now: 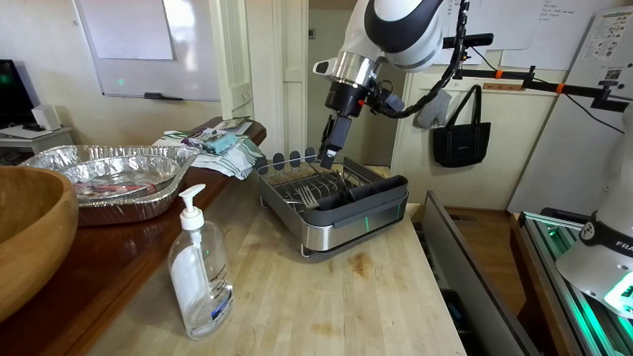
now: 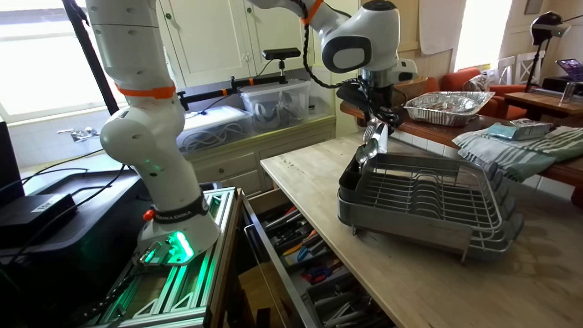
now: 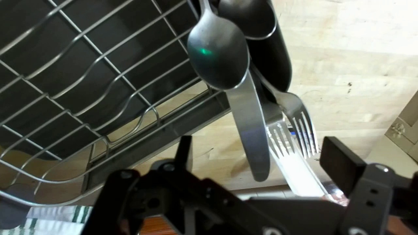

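Note:
My gripper is open and holds nothing. It points down near the dish rack's cutlery holder in both exterior views. In the wrist view a knife and two forks show between the spread fingers. I cannot tell how deep the fingers reach around them, and neither finger visibly touches them. A spoon and a second dark spoon stand beside the knife. The dark cutlery holder is at one end of the grey wire dish rack.
A clear pump bottle stands on the wooden counter. A wooden bowl, foil trays and striped towels lie on the raised ledge. An open drawer with utensils runs along the counter's edge.

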You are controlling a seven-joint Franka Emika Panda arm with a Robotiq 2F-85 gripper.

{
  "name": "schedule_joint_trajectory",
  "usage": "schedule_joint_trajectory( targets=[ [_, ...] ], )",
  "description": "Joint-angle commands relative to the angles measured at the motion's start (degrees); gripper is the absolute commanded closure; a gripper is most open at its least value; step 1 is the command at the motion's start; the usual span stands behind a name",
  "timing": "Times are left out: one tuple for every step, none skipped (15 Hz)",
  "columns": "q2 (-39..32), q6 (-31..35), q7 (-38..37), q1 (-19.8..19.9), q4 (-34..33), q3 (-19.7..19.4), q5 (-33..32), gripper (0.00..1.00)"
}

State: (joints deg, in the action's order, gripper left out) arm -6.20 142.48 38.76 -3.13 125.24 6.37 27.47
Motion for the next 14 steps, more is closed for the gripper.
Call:
schedule_joint_trajectory(
  targets=[
    [-0.14, 2.68, 7.96, 1.15, 2.11, 1.15, 5.89, 0.00],
    [-0.25, 3.21, 9.41, 1.13, 2.35, 1.17, 7.12, 0.00],
    [-0.39, 4.29, 10.86, 1.07, 2.60, 1.25, 8.61, 0.00],
    [-0.55, 5.28, 12.11, 1.03, 2.76, 1.34, 10.03, 0.00],
    [-0.75, 5.99, 13.31, 1.03, 2.75, 1.49, 11.58, 0.00],
    [-0.97, 7.07, 14.31, 0.95, 2.80, 1.62, 12.90, 0.03],
    [-1.18, 7.73, 15.51, 0.95, 2.79, 1.80, 14.36, 0.08],
    [-1.44, 8.02, 16.41, 0.92, 2.74, 1.93, 15.40, 0.08],
    [-1.70, 8.29, 17.22, 0.88, 2.72, 2.03, 16.17, 0.29],
    [-1.89, 8.42, 17.88, 0.84, 2.70, 2.11, 16.74, 0.32],
    [-2.04, 8.50, 18.55, 0.83, 2.72, 2.17, 17.25, 0.33],
    [-2.17, 8.48, 18.96, 0.83, 2.72, 2.19, 17.59, 0.42],
    [-2.23, 8.52, 19.40, 0.82, 2.74, 2.20, 17.88, 0.50],
    [-2.25, 8.48, 19.83, 0.84, 2.75, 2.18, 18.23, 0.57]
  ],
)
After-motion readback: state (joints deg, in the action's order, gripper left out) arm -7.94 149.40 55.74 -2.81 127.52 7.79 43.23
